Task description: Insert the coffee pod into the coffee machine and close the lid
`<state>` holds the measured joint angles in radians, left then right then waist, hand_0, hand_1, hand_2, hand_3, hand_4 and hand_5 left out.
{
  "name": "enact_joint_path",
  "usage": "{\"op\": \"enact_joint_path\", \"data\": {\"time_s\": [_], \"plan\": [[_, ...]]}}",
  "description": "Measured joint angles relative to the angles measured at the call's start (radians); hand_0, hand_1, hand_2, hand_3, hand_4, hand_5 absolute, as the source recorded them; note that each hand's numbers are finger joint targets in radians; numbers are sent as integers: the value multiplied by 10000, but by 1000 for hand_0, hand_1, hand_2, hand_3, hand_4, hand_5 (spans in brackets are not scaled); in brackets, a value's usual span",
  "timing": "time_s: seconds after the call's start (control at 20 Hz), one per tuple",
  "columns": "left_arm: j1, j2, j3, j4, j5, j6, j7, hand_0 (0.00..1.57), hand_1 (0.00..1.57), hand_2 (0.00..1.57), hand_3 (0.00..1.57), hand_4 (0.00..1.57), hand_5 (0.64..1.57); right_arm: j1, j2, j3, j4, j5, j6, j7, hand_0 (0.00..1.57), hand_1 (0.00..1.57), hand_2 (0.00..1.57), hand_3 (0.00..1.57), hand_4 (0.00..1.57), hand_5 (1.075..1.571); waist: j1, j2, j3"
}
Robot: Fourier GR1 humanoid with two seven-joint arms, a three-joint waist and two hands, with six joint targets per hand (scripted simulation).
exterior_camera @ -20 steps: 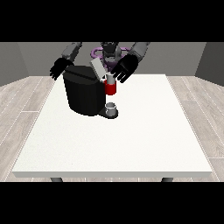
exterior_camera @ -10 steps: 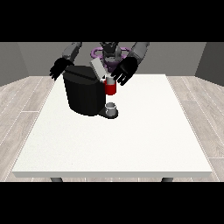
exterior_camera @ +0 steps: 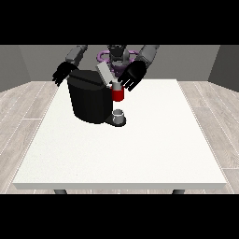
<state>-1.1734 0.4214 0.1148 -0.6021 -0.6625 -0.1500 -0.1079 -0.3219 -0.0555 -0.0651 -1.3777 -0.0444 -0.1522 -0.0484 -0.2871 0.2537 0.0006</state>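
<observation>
A black coffee machine (exterior_camera: 89, 99) stands on the white table (exterior_camera: 126, 149) at the back left. Its grey lid (exterior_camera: 104, 74) is tilted up at an angle. A red pod holder (exterior_camera: 118, 94) sticks out at its front, above a small grey cup (exterior_camera: 119, 116) on the drip base. The hand at the view's right (exterior_camera: 131, 76) hovers right beside the lid and above the red part, fingers spread. The hand at the view's left (exterior_camera: 63, 73) hangs behind the machine's left top corner with straight fingers, holding nothing. I cannot make out a separate coffee pod.
The table stretches wide in front of and to the right of the machine. Its near edge (exterior_camera: 121, 186) runs along the bottom of the scene. The robot's torso (exterior_camera: 116, 57) is behind the machine.
The hand at the view's right has shifted slightly lower and closer to the lid. The rest looks the same.
</observation>
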Motion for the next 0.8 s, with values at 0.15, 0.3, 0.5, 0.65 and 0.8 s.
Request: {"op": "enact_joint_path", "data": {"time_s": [0.15,0.3,0.5,0.65,0.8], "plan": [[-30,20,-42,-73,-103,47,-7,1105,1105,1151,980,413,1571,84,130,88,95,99,-102,-145,0,0,0,0,401,1571,22,39,1],[26,145,-58,-120,-154,6,-225,1066,1066,1116,945,380,1571,69,-38,-101,130,-57,67,-307,0,0,0,0,438,1571,77,107,7],[8,318,-33,-128,-227,69,-486,1073,1073,1125,967,364,1571,-14,49,-60,-3,-31,-50,-288,0,0,0,0,463,1571,70,238,17],[99,281,-32,-122,-266,148,-607,1018,1018,1086,904,369,1571,62,121,48,-78,48,-116,-267,0,0,0,0,459,1571,84,180,18],[69,333,-133,-126,-388,61,-705,0,0,378,112,0,1571,-36,10,-4,-63,12,-24,-264,0,0,0,0,447,1571,79,227,16]]}}
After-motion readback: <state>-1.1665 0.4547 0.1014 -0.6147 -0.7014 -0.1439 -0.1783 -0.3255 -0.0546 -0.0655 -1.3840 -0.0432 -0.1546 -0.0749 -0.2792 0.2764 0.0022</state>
